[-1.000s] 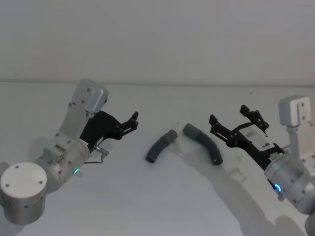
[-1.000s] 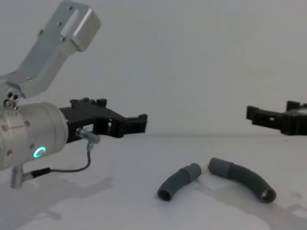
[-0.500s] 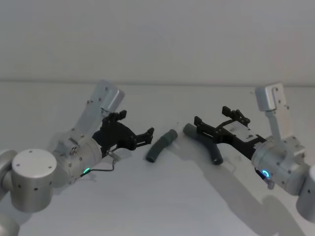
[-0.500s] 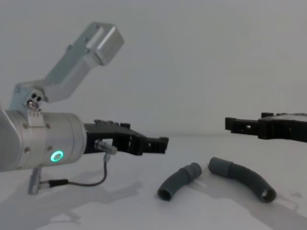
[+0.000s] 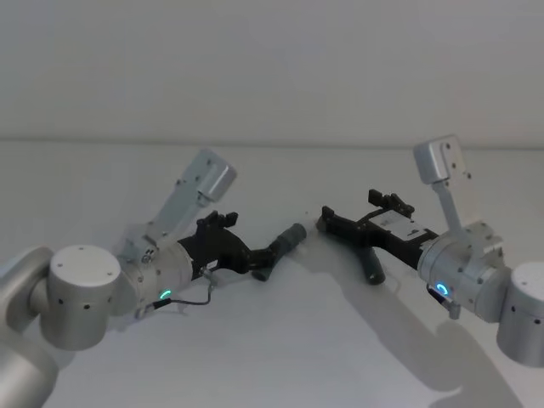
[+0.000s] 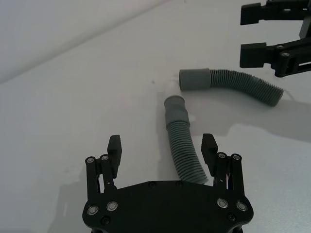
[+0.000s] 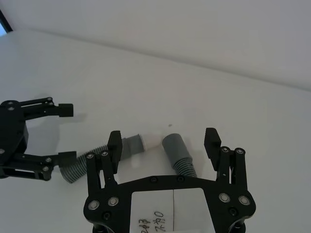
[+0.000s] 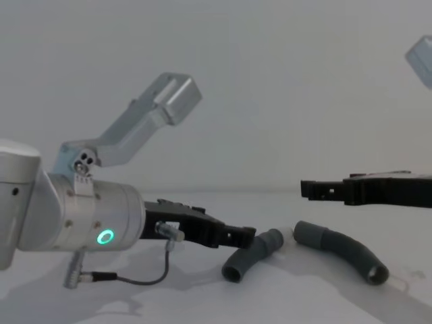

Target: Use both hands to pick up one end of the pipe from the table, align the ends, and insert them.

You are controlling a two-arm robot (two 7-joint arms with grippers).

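Head view lets us see the short pipe (image 5: 286, 241) and the long pipe (image 5: 372, 269) lying flat on the white bench (image 5: 280, 340), in the middle, between our two arms. Both pipes are dark grey and bent. The short pipe has a smooth grey cuff (image 6: 175, 109) with a white tip (image 6: 171, 89). That tip sits just beside the long pipe's smooth grey socket (image 6: 195, 78). The two are not joined.

Our left hand (image 6: 162, 146) is low, close to the bench, at the short pipe's other end, the one away from the cuff. Its fingers are spread wide apart and hold nothing. From the left wrist view we see that end of the short pipe lying between the two fingers, nearer to one of them. We cannot tell if that finger touches it.

Our right hand (image 7: 163, 140) is up above the long pipe, over its socket end. In the chest view we see a clear gap of air between the hand and the pipe. Its fingers are wide apart too, and they hold nothing. From the right wrist view the socket sits lower down, between the two fingers.
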